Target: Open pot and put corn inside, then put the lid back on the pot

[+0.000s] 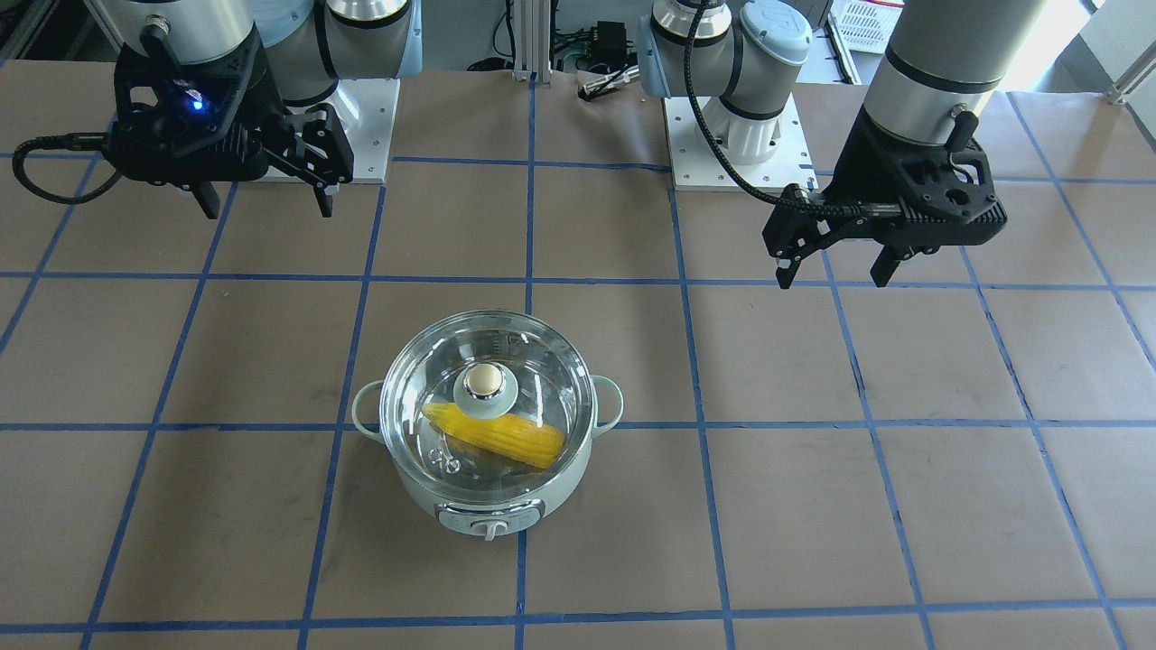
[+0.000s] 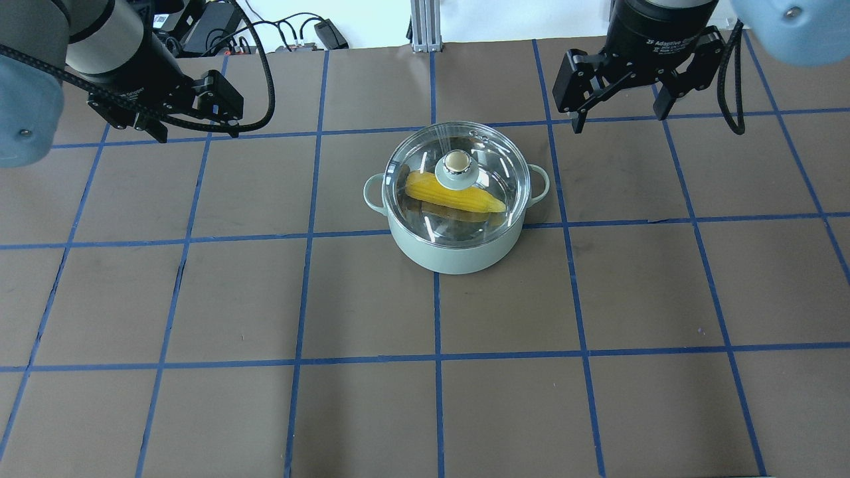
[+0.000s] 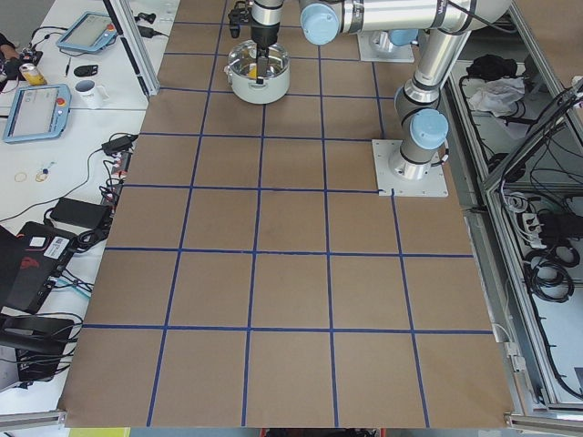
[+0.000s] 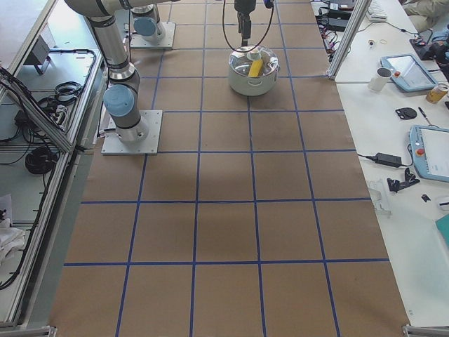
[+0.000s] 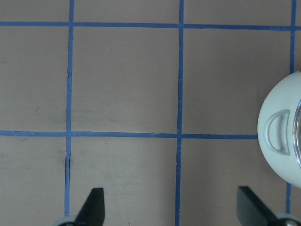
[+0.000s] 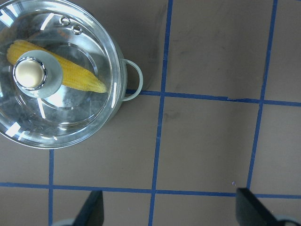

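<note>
The mint-green pot (image 2: 451, 255) stands near the table's middle, its dial (image 1: 490, 529) facing away from the robot. The glass lid (image 2: 481, 156) sits on the pot, beige knob (image 2: 456, 160) up. The yellow corn (image 2: 458, 197) lies inside, seen through the glass. My left gripper (image 2: 199, 125) is open and empty, hovering well to the pot's left. My right gripper (image 2: 621, 119) is open and empty, hovering beyond the pot's right handle. The right wrist view shows the lid (image 6: 61, 120) and corn (image 6: 80, 78); the left wrist view shows only the pot's side (image 5: 277, 141).
Brown paper with a blue tape grid covers the table (image 2: 265, 299). The arm bases (image 1: 731, 135) (image 1: 361, 126) stand at the robot's edge. Side benches hold tablets (image 3: 36, 114) and a mug (image 4: 382, 78).
</note>
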Controlling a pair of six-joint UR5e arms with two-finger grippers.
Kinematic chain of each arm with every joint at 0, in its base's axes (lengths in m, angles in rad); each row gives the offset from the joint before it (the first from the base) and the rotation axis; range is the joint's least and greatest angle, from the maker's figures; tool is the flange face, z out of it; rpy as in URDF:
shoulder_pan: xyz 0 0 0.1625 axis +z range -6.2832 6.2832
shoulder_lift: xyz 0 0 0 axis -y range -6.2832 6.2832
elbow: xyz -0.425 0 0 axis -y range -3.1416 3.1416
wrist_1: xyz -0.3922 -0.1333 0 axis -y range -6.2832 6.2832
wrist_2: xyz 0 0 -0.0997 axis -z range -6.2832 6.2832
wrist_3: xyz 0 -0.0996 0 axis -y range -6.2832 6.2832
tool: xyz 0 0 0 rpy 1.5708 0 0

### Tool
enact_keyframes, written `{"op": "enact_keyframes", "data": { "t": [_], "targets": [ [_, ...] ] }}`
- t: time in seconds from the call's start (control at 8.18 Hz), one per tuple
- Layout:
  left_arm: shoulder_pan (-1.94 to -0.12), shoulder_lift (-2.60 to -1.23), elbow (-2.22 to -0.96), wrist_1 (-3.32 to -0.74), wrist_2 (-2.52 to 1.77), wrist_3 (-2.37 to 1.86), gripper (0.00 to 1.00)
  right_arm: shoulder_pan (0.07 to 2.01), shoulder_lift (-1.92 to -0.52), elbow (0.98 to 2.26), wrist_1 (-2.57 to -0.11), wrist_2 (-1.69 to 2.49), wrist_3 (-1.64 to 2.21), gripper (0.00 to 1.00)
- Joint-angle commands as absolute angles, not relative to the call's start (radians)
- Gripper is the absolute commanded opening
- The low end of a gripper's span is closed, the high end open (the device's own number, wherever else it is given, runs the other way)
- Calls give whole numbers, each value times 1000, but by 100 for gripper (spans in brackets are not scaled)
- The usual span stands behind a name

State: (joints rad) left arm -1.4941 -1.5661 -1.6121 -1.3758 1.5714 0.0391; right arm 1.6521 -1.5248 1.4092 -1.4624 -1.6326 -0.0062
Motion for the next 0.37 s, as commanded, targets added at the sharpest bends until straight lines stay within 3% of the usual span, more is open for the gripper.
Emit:
{"op": "enact_keyframes", "data": {
  "t": [0.0,0.24],
  "targets": [
    [-1494,-1563,-1611,-1374,1574,38,100,1652,-1525,1408,-1471,-1632,-6,100],
    [-1494,-1563,-1611,-1374,1574,38,100,1652,-1525,1410,-1471,-1631,1,100]
  ]
}}
